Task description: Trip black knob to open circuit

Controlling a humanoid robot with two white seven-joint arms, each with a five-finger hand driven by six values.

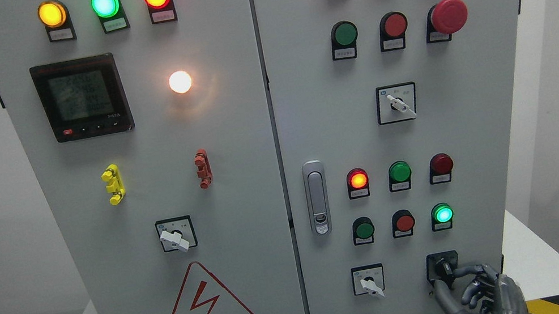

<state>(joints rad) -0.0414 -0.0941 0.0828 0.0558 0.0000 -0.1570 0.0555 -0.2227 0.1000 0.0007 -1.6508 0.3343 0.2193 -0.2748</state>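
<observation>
Right hand (481, 291) fingers seemingly pinching 1 black knob (444, 268), 3 white selector knobs (401, 105) elsewhere

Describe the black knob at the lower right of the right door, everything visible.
The black knob is a small dark rotary switch on a square black plate, mounted at the lower right of the grey cabinet door, right of a white-handled switch and below a lit green lamp. It looks like plastic. The right hand, grey and metallic, reaches up from below, its fingers closed around the knob. Its pointer position is hidden.
</observation>
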